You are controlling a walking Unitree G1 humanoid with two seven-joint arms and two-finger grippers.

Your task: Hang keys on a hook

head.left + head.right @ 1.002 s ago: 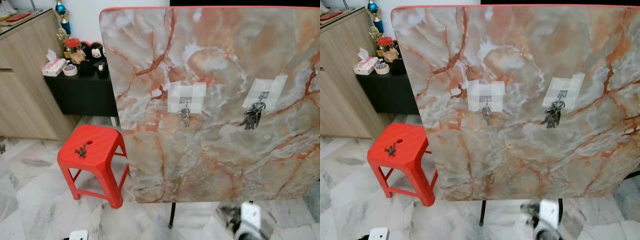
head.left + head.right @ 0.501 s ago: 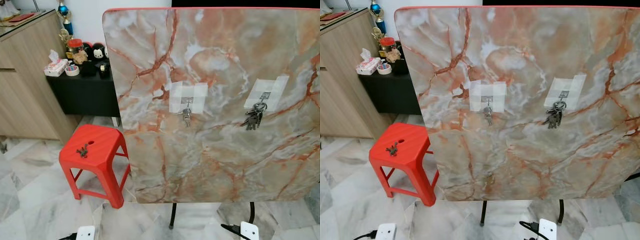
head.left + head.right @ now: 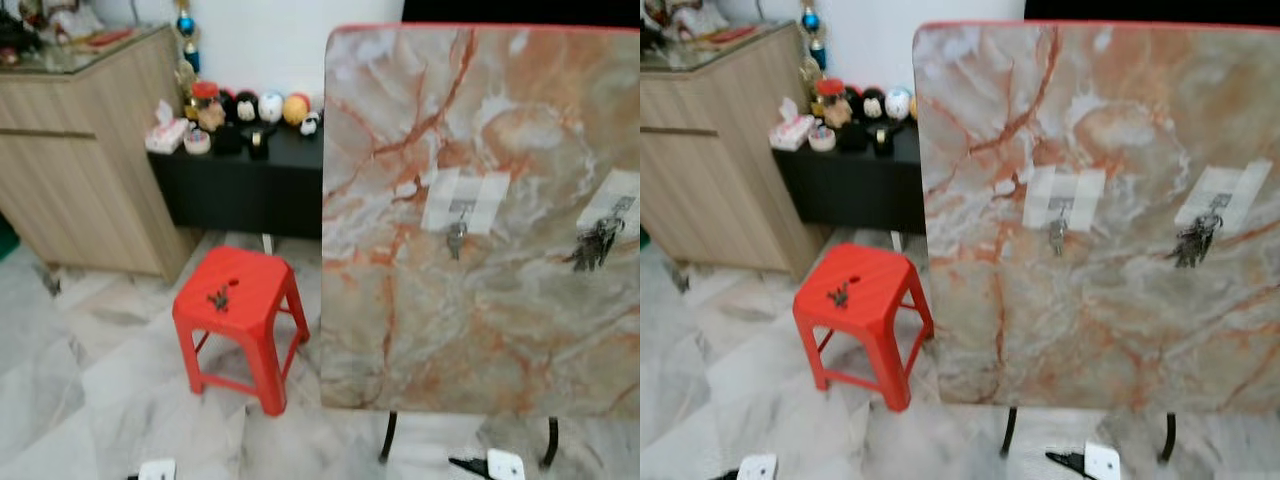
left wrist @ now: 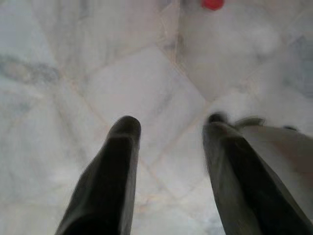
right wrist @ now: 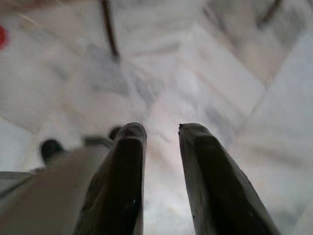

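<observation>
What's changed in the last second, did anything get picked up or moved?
Only the camera turned left, so the whole scene slid right. Nothing was grasped or let go: the small bunch of keys lies on the red plastic stool, and two key bunches hang on the upright marble-patterned tabletop. Both grippers hang over the floor.

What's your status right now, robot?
Left gripper and right gripper open, empty, over the floor. Loose keys lie on the red stool. Two board hooks already hold keys.
</observation>
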